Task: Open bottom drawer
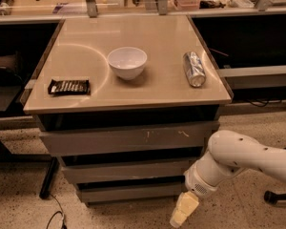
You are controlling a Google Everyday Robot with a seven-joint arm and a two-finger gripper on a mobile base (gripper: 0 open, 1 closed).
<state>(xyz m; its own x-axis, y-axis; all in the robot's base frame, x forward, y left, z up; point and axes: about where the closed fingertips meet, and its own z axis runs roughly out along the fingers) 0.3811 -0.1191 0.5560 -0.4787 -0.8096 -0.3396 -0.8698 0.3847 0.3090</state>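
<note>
Below the front-right corner of the counter [155, 87], the gripper [183, 210] hangs near the shut bottom drawer [128, 192]. I cannot tell its jaws' state. Still approaching, I'd say; next, catch the drawer's front.

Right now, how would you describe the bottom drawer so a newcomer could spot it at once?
Find the beige-topped cabinet carrying a white bowl; three grey drawer fronts stack beneath it. The bottom drawer is the lowest, nearest the floor, with the gripper hanging by its right end. Unlike the scratched top drawer and the middle drawer, it is plain and looks narrowest.
</note>
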